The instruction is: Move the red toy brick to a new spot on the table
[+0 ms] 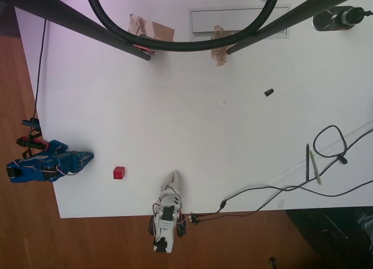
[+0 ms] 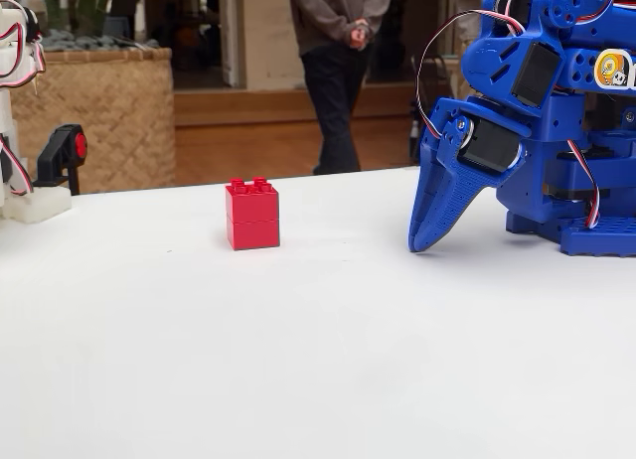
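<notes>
The red toy brick (image 1: 119, 173) (image 2: 251, 214) stands upright on the white table (image 1: 221, 141) (image 2: 298, 360), near the table's lower left edge in the overhead view. My blue gripper (image 1: 89, 158) (image 2: 422, 243) is folded low at the table's left edge. Its tip points down at the surface and its fingers are together, holding nothing. It sits a short way left of and slightly above the brick in the overhead view. In the fixed view it is to the brick's right, with bare table between them.
A small black cylinder (image 1: 268, 92) lies on the table at the right. Black cables (image 1: 326, 142), a pen (image 1: 308, 162) and a ruler (image 1: 349, 138) lie at the lower right. Taped patches (image 1: 152, 29) sit at the far edge. A person (image 2: 338, 72) stands beyond the table.
</notes>
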### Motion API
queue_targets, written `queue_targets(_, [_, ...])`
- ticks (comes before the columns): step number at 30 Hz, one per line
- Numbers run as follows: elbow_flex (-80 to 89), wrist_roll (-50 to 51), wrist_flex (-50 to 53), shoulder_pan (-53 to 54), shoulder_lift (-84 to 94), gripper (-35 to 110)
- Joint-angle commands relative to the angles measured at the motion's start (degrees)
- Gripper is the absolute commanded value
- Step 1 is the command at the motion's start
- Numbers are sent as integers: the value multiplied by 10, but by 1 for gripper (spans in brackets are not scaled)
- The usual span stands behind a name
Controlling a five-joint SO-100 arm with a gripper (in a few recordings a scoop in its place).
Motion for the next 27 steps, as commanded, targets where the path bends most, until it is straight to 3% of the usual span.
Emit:
queue_targets(1, [18, -6, -8, 3, 18, 0])
queue_targets(27, [18, -11, -7, 3, 18, 0])
